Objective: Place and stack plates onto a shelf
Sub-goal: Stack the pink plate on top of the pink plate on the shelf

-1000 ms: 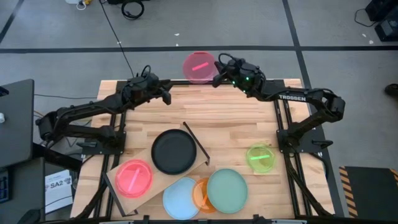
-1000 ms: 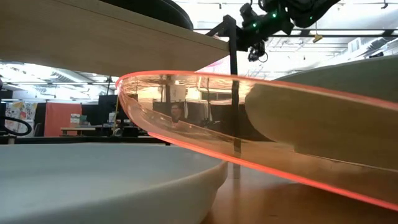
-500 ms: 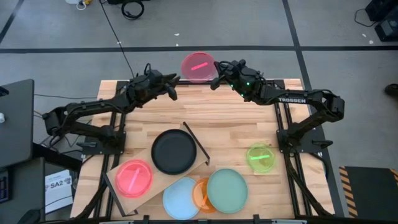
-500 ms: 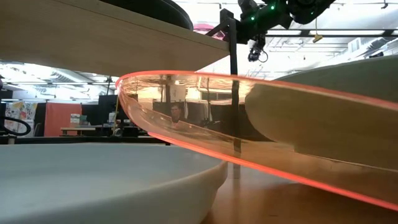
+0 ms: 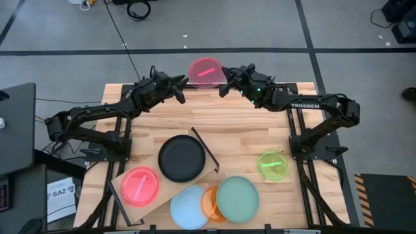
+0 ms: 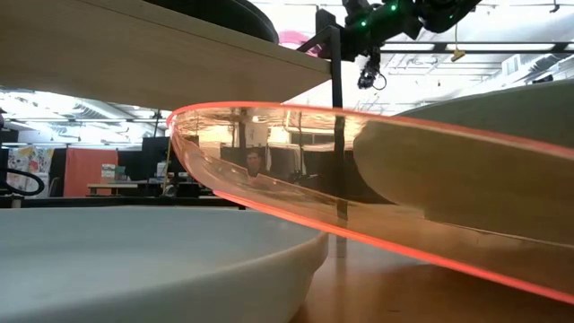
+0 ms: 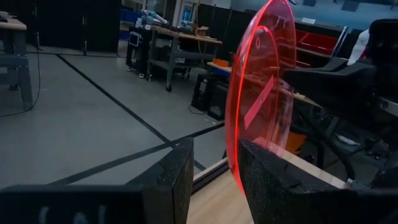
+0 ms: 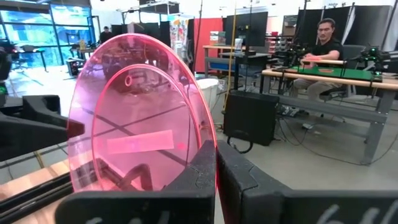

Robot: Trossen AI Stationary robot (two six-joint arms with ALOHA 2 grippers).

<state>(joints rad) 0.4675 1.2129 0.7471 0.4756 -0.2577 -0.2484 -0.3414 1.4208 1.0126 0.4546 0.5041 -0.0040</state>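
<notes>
The right gripper (image 5: 224, 79) is at the table's (image 5: 253, 133) far edge, clamped on the rim of an upright plate (image 5: 206, 71) that hangs out past that edge. The left gripper (image 5: 182, 85) is just beside the plate on its other side, fingers (image 7: 168, 180) parted, with the plate's rim standing just beside one finger rather than between them. Well nearer than both grippers lies the shelf (image 5: 169, 185), bearing two plates side by side (image 5: 181, 158) (image 5: 139, 186). Beside the shelf, toward the right arm's side, three plates (image 5: 237, 199) overlap at the near edge. Another plate (image 5: 272, 164) lies alone, near the right arm's base.
</notes>
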